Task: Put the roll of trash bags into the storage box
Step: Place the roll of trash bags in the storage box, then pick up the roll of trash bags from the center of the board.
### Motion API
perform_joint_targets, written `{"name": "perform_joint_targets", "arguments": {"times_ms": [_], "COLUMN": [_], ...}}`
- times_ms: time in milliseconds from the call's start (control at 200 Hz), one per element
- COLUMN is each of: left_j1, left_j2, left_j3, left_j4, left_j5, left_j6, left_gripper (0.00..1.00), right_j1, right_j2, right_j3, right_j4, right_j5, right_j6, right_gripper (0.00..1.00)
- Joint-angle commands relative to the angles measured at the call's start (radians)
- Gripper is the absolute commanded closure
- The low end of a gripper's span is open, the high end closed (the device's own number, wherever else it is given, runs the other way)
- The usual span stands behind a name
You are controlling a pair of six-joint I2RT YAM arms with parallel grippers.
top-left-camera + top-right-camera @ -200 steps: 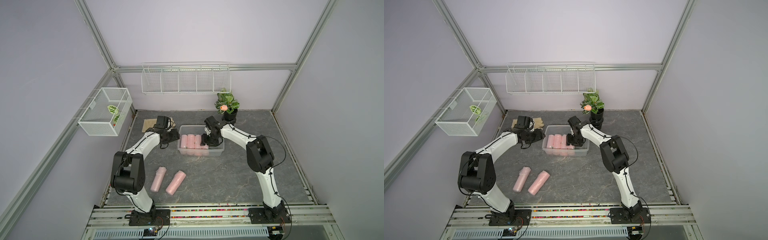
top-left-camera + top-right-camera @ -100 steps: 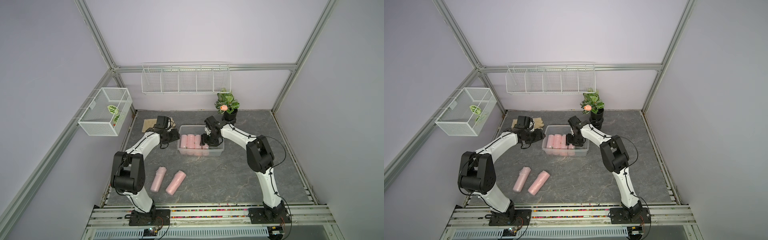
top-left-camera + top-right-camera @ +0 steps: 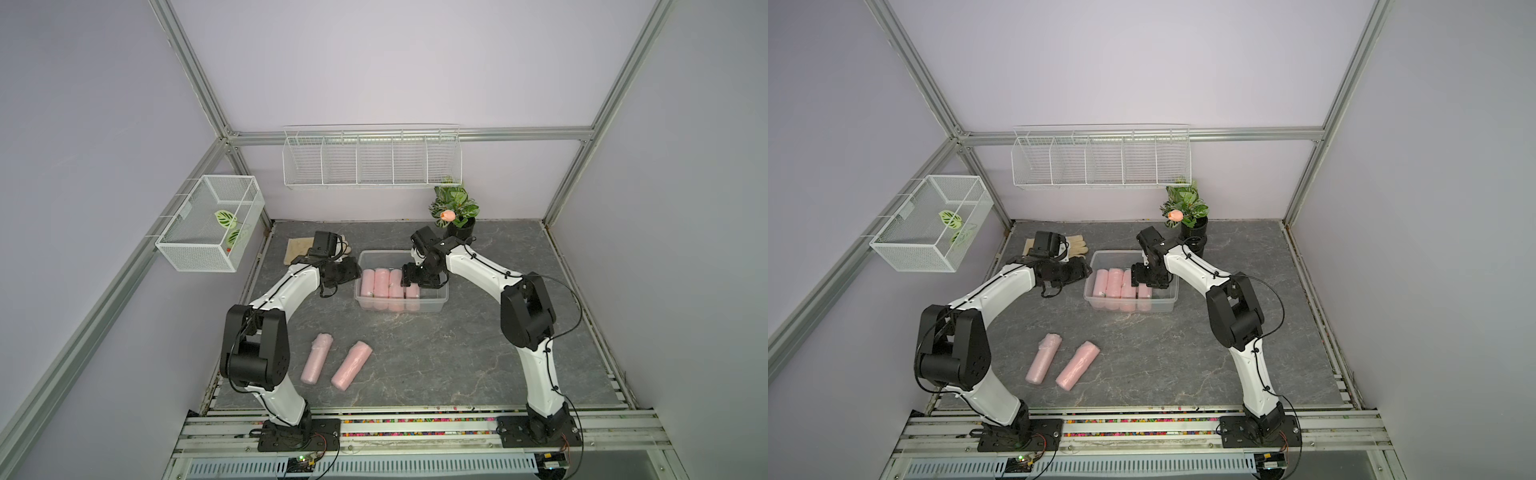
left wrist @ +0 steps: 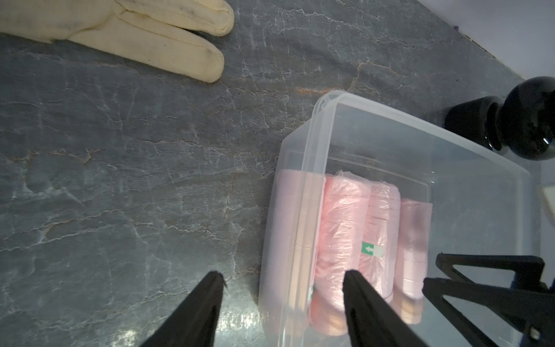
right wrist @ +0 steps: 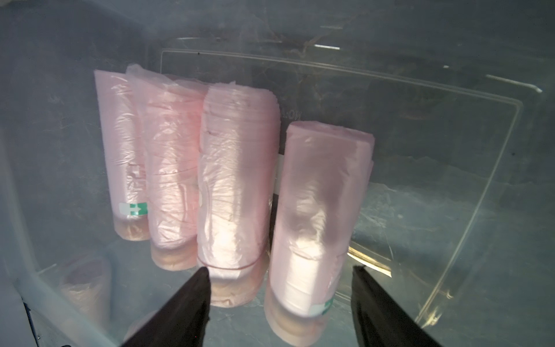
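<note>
reaching into the storage box [image 3: 434, 298], the right gripper [image 5: 280, 268] has its jaws well apart, one on each side of the near end of a pink roll of trash bags [image 5: 321, 195]; a clear gap shows between one finger and the roll, so it grips nothing; that roll lies flat on the box floor, last in a row beside three other rolls [image 5: 234, 168], all parallel and packed toward one end of the box, the other end bare; the box sits toward the back of the grey table [image 3: 457, 353], between the two arms; the left gripper [image 4: 283, 272] is likewise open and empty, its jaws straddling the box's short wall, one finger over the table, the other over the rolls; two more rolls [image 3: 318, 359] lie side by side on the table nearer the front, well apart from the box; a cream glove [image 4: 144, 33] lies on the table near the left gripper; a potted plant [image 3: 455, 208] stands at the back
</note>
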Motion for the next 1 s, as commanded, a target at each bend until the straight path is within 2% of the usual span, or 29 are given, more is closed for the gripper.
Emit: {"name": "perform_joint_targets", "arguments": {"times_ms": [0, 215, 430, 655, 785, 995], "left_j1": [-0.005, 0.0, 0.038, 0.053, 0.052, 0.047], "left_j2": [-0.033, -0.05, -0.081, -0.123, -0.18, -0.38], "left_j3": [0.022, 0.044, 0.055, 0.018, -0.054, -0.209], "left_j4": [-0.01, -0.022, -0.033, -0.031, -0.007, -0.018], "left_j5": [0.003, -0.012, -0.015, -0.013, 0.018, 0.021], "left_j6": [0.002, 0.011, 0.019, 0.014, 0.02, 0.054], "left_gripper": [0.32, 0.32, 0.31, 0.31, 0.31, 0.31], "right_j1": [0.003, 0.049, 0.19, 0.332, 0.342, 0.301], "right_j2": [-0.061, -0.168, -0.284, -0.315, -0.348, -0.414], "right_j3": [0.015, 0.052, 0.053, -0.033, -0.129, -0.182], "right_j4": [-0.043, -0.151, -0.253, -0.237, -0.171, -0.21], "right_j5": [0.038, 0.118, 0.189, 0.129, 0.122, 0.177], "right_j6": [-0.025, -0.088, -0.129, -0.082, -0.047, -0.072], "right_gripper": [0.24, 0.24, 0.24, 0.23, 0.22, 0.21]}}
